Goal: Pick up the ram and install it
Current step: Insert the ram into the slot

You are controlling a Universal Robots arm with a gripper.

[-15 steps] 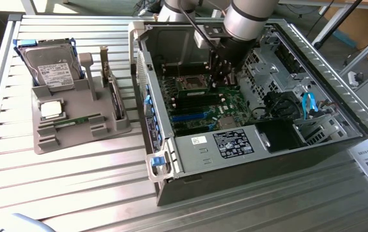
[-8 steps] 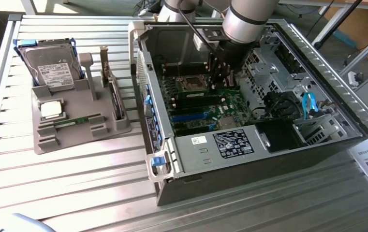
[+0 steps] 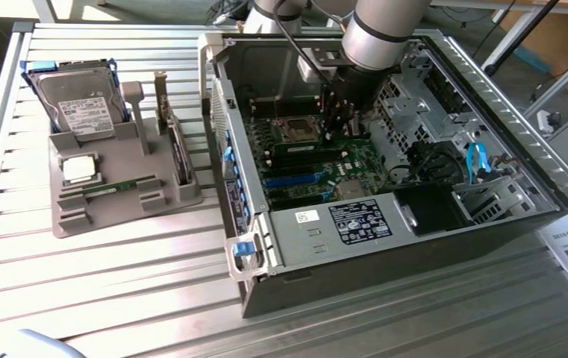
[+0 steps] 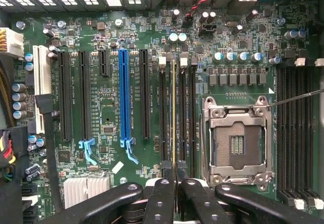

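Wrist view: black gripper [image 4: 174,184] pinches the thin flat ram [image 4: 174,112] edge-on (over long black slots [image 4: 192,117]).

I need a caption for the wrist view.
Pincer holds the ram edge-on at the slots beside the socket.

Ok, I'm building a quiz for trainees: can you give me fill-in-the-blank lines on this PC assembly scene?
The gripper is shut on a thin stick of ___, seen edge-on.
That stick lines up with the memory slots beside the ___ CPU socket.
Among the black expansion slots, one long slot is ___.
Outside the computer case, the hard drive stands in a ___ holder.
Missing: ram; empty; blue; grey.
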